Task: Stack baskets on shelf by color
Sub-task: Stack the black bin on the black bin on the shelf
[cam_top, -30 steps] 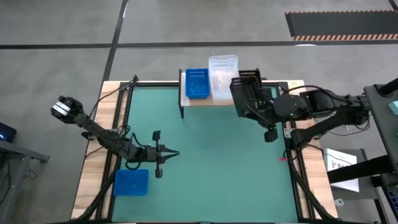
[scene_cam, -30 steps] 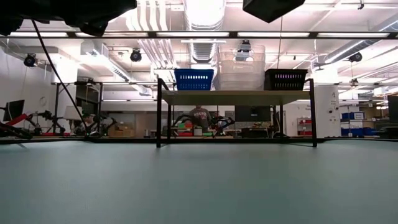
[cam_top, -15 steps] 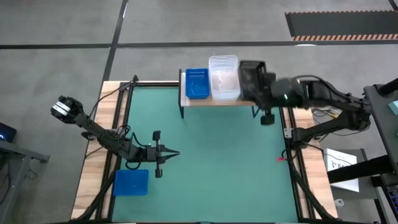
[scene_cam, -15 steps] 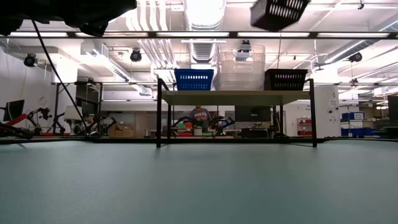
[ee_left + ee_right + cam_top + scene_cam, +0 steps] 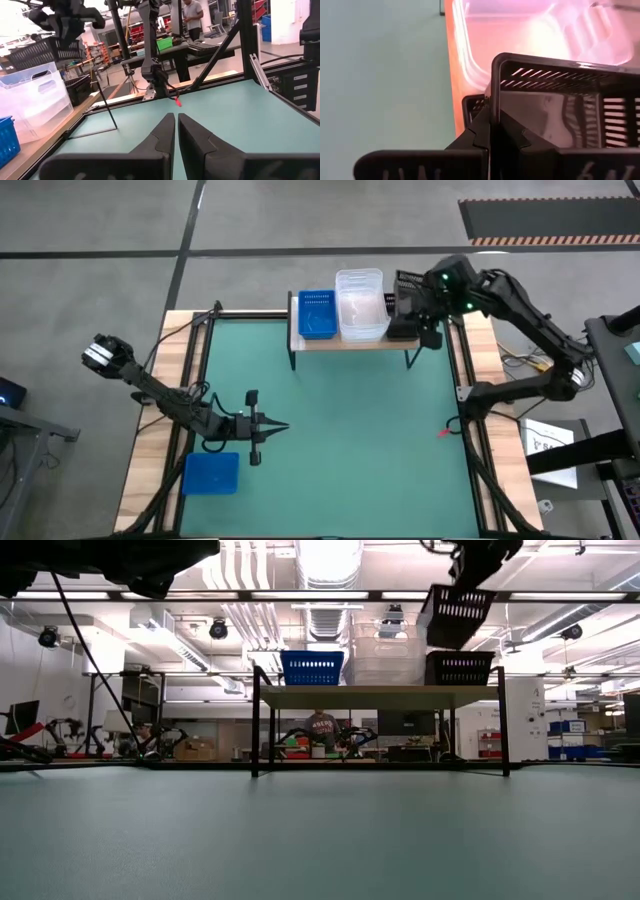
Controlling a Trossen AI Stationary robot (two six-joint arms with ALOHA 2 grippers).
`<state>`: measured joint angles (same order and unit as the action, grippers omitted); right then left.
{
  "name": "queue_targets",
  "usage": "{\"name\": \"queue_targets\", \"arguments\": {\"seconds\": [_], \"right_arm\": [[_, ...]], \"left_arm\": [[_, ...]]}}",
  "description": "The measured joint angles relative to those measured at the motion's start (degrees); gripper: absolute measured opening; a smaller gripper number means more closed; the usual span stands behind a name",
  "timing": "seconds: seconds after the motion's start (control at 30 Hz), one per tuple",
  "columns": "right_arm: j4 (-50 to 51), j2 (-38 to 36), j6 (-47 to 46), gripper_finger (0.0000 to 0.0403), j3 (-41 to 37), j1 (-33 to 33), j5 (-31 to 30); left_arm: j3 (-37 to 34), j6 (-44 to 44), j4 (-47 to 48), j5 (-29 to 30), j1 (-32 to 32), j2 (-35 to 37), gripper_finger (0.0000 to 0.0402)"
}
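Straight down over the table [image 5: 330, 430] — level across it from table height — forward past each claw; shelf [image 5: 380, 695] shared by overhead and low views.

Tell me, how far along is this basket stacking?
Done: perforated blue plastic basket, clear translucent plastic baskets and a black mesh basket sit on the wooden-topped shelf. In hand: the right end effector holds another black mesh basket above that one. Left: a blue basket on the green table near the idle left end effector.

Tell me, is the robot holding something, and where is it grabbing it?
Yes: the right gripper pinches a black basket by its rim wall, above the shelf. The left gripper holds nothing.
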<state>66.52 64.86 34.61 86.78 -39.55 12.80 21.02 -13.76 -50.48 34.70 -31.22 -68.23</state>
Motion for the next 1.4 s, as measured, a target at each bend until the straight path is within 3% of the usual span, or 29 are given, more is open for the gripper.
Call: {"name": "queue_targets", "arguments": {"seconds": [0.63,0.77,1.13,1.4], "right_arm": [[0.6,8.1,-2.4,0.0011,-3.0,-1.4,0.1],[1.0,8.9,-3.1,0.0028,-3.0,-1.4,-3.9],[1.9,8.0,-5.1,0.0091,-3.0,-1.4,-4.0],[0.6,7.7,-5.0,0.0056,-3.1,-1.4,-11.7]], "left_arm": [[-0.2,0.0,0.0,0.0,0.0,0.0,0.0006],[-0.2,0.0,0.0,0.0,0.0,0.0,0.0006],[-0.4,0.8,0.0,0.0,0.0,0.0,0.0006],[-0.5,2.7,0.0,0.0,0.0,0.0,0.0006]]}}
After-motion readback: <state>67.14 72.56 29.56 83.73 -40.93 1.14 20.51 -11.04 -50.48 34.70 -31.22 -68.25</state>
